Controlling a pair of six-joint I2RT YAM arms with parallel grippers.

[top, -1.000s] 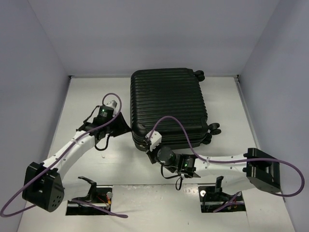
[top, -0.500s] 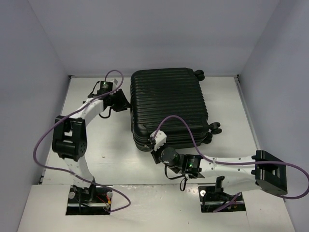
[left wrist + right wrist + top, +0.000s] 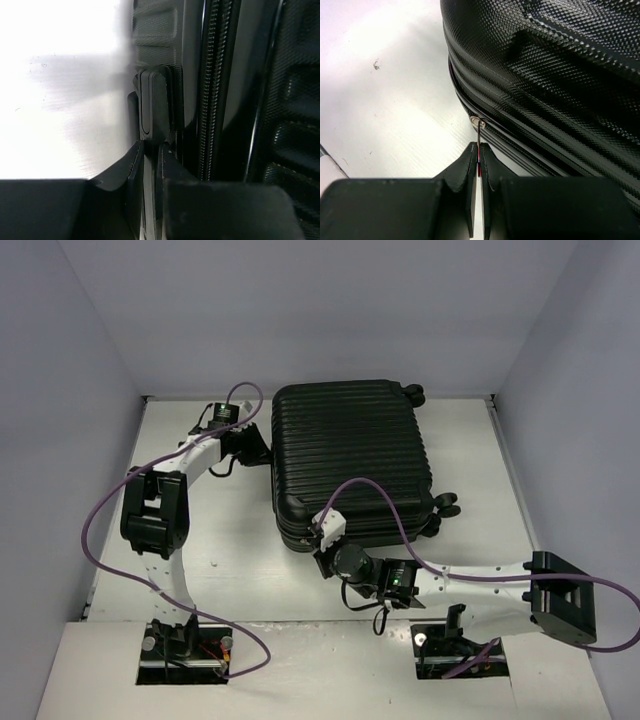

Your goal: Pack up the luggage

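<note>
We found the right gripper (image 3: 477, 150) pinched tight on the thin metal zipper pull (image 3: 479, 131). The pull ran straight up from between the fingertips to its slider on the seam between the two shells. In the top view that gripper sat low at the near left corner of the luggage (image 3: 350, 455), with its arm stretched flat along the near side of the table (image 3: 215, 540).

The left gripper (image 3: 150, 147) was clenched too. Its two dark fingertips met around the lower end of a flat, round-ended black tab (image 3: 150, 107) that stood out from the case's left side. Just beside the tab, the zipper (image 3: 207, 95) ran as a line of fine teeth between the textured shell halves. We could not tell what kind of fitting the tab was. From above, the left arm reached over from its base to the far part of that left side.

The luggage lay flat and closed in the far middle of the table, its ribbed shell facing up. Its small black wheels (image 3: 445, 508) pointed right, and its far edge lay near the back wall (image 3: 320, 310). Purple cables (image 3: 100, 530) looped off both arms.
</note>
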